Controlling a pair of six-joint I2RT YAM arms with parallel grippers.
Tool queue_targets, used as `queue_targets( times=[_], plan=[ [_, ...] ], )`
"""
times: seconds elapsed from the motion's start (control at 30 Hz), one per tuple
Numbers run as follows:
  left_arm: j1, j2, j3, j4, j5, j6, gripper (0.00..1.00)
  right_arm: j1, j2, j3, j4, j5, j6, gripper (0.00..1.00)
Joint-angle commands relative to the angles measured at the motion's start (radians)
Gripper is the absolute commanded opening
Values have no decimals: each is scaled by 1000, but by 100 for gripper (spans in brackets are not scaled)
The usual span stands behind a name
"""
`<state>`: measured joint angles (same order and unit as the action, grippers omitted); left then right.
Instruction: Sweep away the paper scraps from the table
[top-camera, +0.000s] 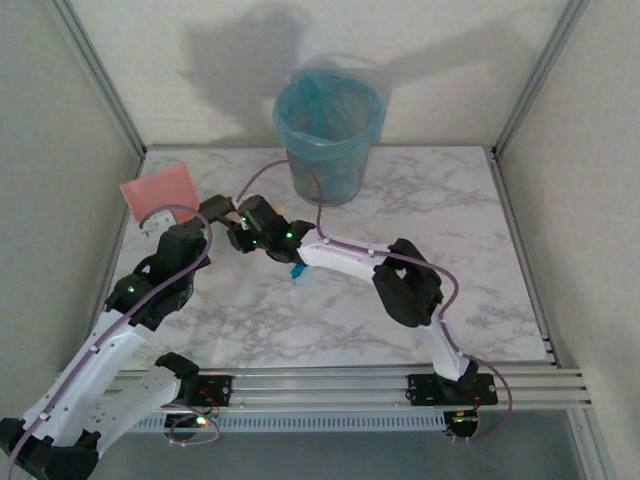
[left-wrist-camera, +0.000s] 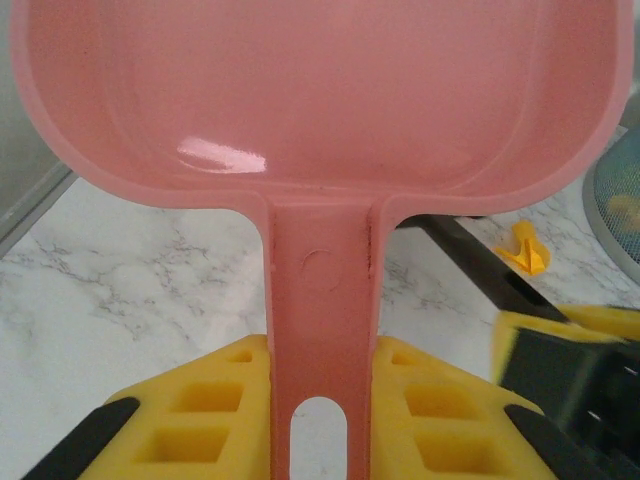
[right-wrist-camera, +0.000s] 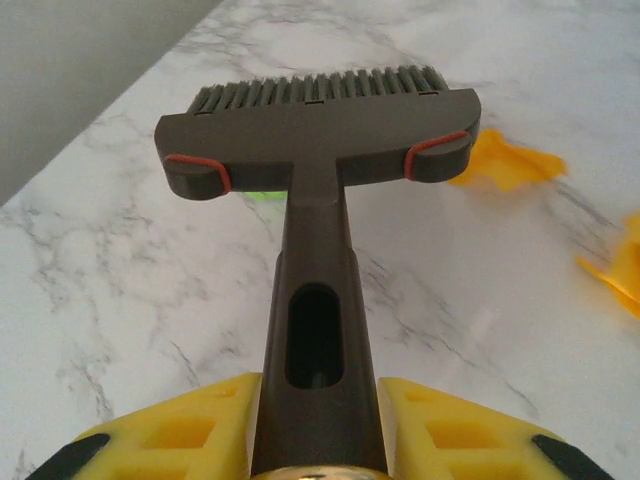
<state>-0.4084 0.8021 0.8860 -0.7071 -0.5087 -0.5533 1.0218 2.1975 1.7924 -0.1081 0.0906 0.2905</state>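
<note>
The left tool (left-wrist-camera: 320, 430) clamps the handle of the pink dustpan (left-wrist-camera: 320, 90); the right tool (right-wrist-camera: 318, 425) grips the brush (right-wrist-camera: 318, 125). Orange paper scraps (right-wrist-camera: 505, 165) lie on the desk (right-wrist-camera: 110, 300) just beside the bristles. A low, steady stroke toward the pan's lip should gather them.

Pale, matt wall panels close the space on three sides: a back wall (top-camera: 150, 60), a left wall (top-camera: 50, 180) and a right wall (top-camera: 590, 200). Slanting aluminium posts (top-camera: 100, 75) mark the back corners. Soft grey shadows (top-camera: 240, 50) lie across the back wall; the light is mild and even. Aluminium rails (top-camera: 330, 385) run along the near edge of the marbled table (top-camera: 470, 200), and below them is a grey strip (top-camera: 400, 450), perhaps floor
</note>
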Motion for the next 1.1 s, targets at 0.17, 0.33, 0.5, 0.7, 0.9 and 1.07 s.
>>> queue_targets(
  times=[0.17,0.33,0.5,0.7,0.9,1.07],
  plan=[
    [14,-14,-9,22,-4,-8,0,20,126,222,-92,-112,-134,0],
    [14,-14,-10,23,-4,-8,0,29,55,100,-103,-125,-170,0],
    [14,-7,-10,24,-3,-7,0,28,-72,-63,-159,-99,-231,0],
    [14,-16,-10,22,-7,-8,0,18,-259,-274,-220,-111,-267,0],
    [14,-25,-10,20,-11,-11,0,15,-476,-505,-204,-99,-239,0],
    [14,-10,-12,24,-5,-7,0,-8,-630,-660,-183,-64,-194,0]
  ],
)
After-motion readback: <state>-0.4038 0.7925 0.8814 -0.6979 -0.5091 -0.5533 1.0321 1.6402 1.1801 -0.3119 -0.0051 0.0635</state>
